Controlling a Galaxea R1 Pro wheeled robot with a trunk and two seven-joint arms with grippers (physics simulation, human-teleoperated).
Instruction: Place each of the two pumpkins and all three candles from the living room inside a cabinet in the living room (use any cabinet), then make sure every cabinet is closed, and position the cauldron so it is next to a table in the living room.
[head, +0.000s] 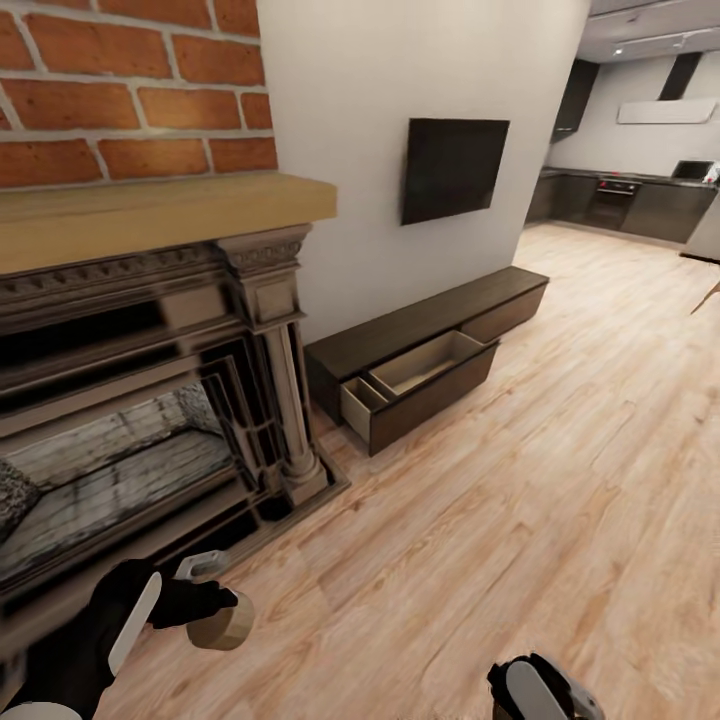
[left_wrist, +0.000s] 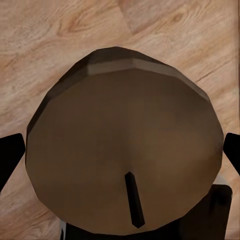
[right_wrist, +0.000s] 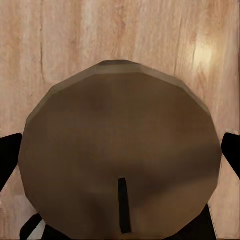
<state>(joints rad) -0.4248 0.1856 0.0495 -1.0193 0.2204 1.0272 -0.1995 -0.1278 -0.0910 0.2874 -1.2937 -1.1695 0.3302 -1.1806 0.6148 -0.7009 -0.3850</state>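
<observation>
In the head view my left gripper (head: 212, 603) is low at the front left, above the floor, shut on a squat grey-beige candle (head: 224, 624). The left wrist view looks down on that candle (left_wrist: 125, 140) and its dark wick, with a black finger (left_wrist: 10, 157) at each side. My right gripper (right_wrist: 120, 160) is shut on a second candle (right_wrist: 120, 120), and its wrist (head: 540, 695) shows at the head view's bottom edge. The long dark brown cabinet (head: 500, 290) stands against the white wall ahead. One drawer (head: 425, 372) is pulled out, and its pale interior looks empty.
A dark ornate fireplace (head: 150, 420) with a pale wood mantel and brick wall above stands close on my left. A black TV (head: 455, 168) hangs over the cabinet. Wood floor (head: 560, 480) stretches toward the kitchen units (head: 620, 200) at the far right.
</observation>
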